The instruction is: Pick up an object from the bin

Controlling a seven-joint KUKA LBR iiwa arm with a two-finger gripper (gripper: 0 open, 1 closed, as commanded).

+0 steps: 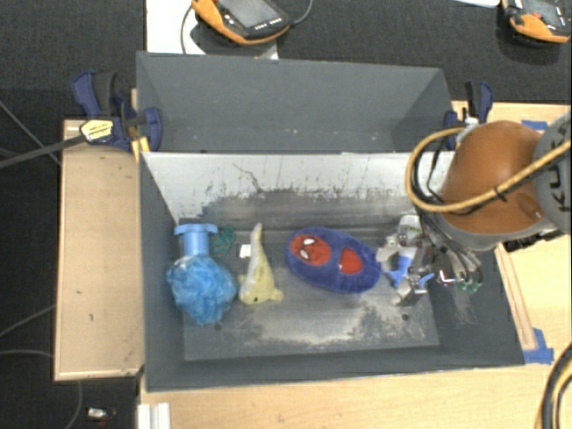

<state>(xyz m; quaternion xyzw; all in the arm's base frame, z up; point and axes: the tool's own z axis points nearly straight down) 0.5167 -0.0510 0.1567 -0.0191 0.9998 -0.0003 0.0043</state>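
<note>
A blue plush slipper (332,262) with a red masked face and a second red patch on its upper lies on its side in the middle of the grey metal bin (286,105), about midway between back and front. It is the thing nearest the robot's gripper (407,275), which hangs low over the floor just beside the slipper's right end, below the orange wrist cover (487,181). Whether the gripper is spread or pressed together cannot be told from this angle, and nothing can be seen held in it.

The slipper looks light, soft and stuffed. It should squash under a pinch rather than slip, and it is in no danger of breaking. Its plush body is broad, so the likeliest hold is across the narrower right end or on the raised edge of the upper. A grip on the fat middle may only dent it.

Left of the slipper, just beside its toe, lies one pale yellow soft toy (257,275), long and fish-like. Further left again is one blue mesh bath sponge (202,289) on a blue handle, touching the yellow toy or nearly so. Between the two, towards the back wall, sit one small dark-green scrap (225,236) and one small white scrap (244,251), too small to identify. That makes five loose things in all, one of each.
</note>
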